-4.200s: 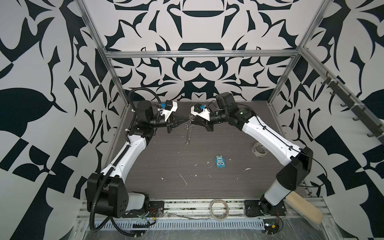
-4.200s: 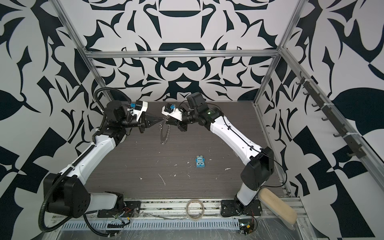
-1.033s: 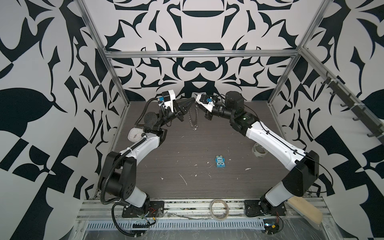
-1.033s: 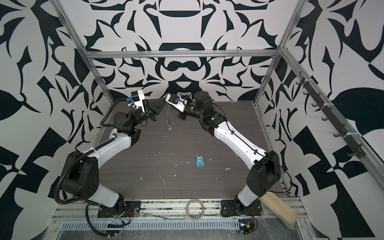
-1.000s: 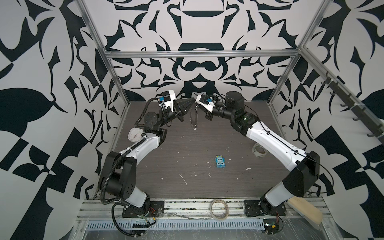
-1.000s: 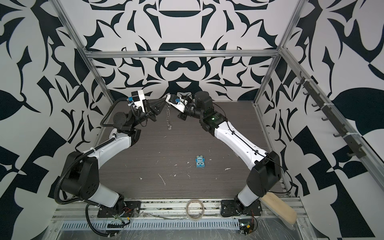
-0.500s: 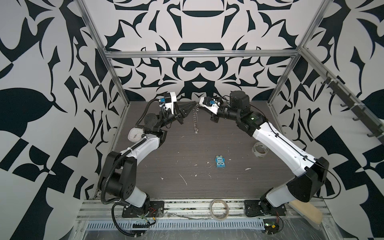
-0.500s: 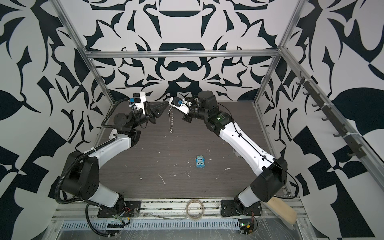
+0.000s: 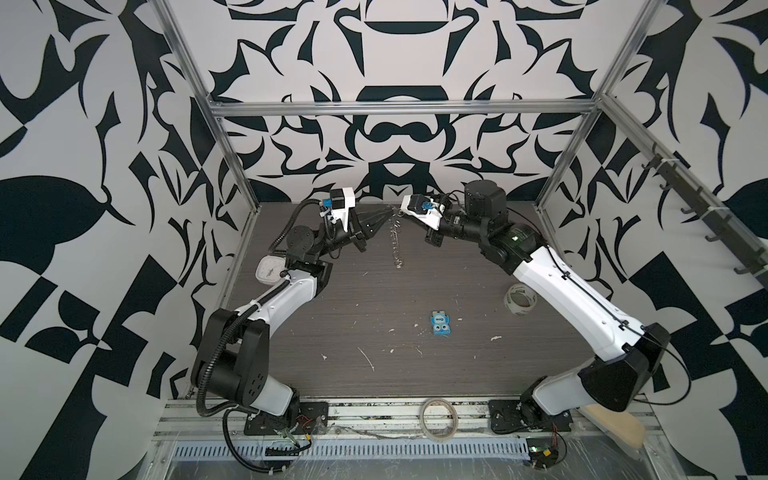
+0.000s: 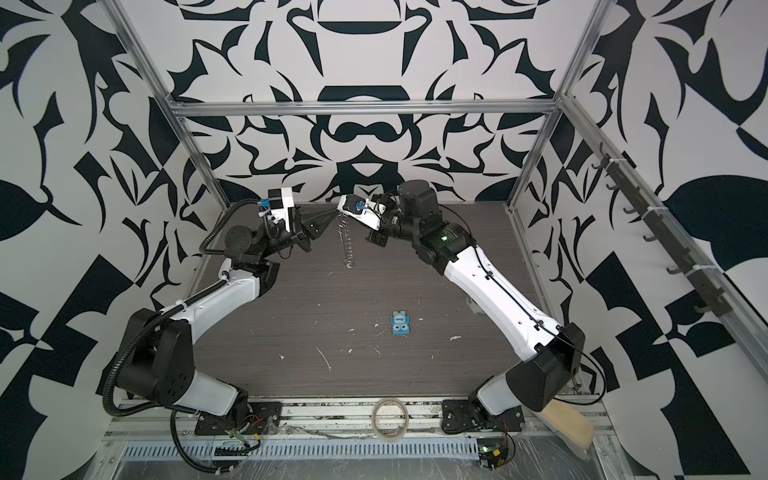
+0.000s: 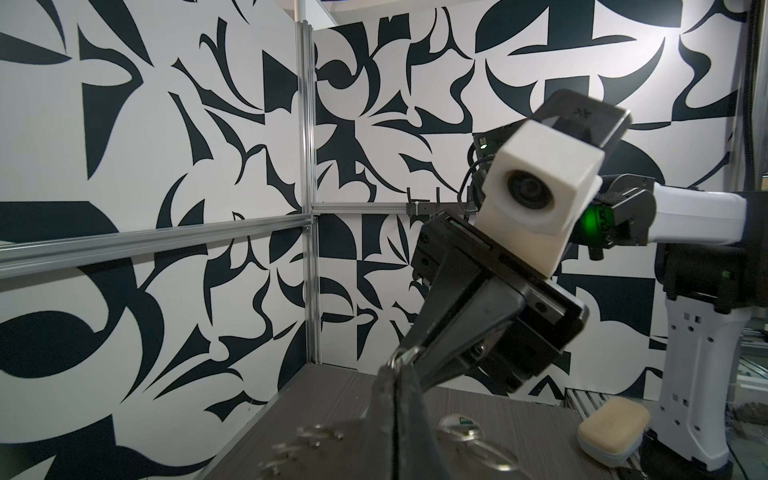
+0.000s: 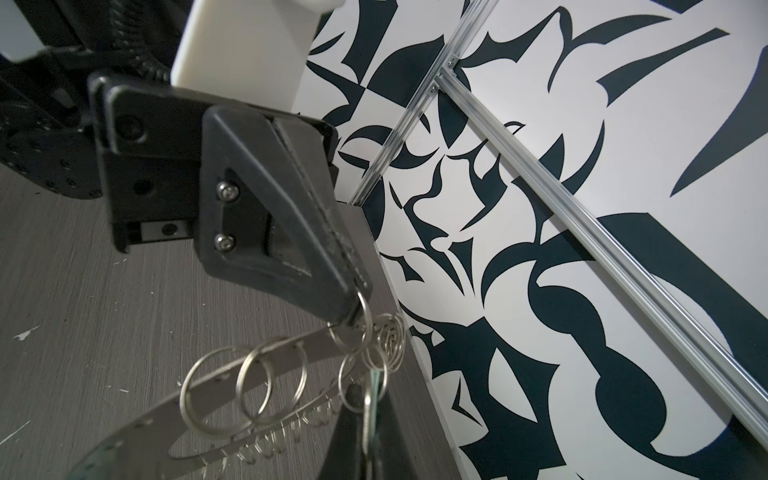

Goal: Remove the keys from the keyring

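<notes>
Progress: nothing off yet. My left jaws: shut on small split ring at keyring (image 12: 299,353) rim. Keyring hangs edge-on in air between both jaws, above middle of surface (image 9: 374,374) far edge. My right jaws: shut, apparently on pale key (image 12: 376,380) or its link; key not yet free. Left to do: work key off. Versus earlier: I have carried keyring nearer far edge; both grips unchanged.

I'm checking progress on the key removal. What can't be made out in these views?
Right wrist view: the key is a pale sliver, mostly hidden inside the right gripper.
Both top views: the keyring hangs edge-on, too small to read.
Left wrist view: split rings blurred, close to the lens.
</notes>
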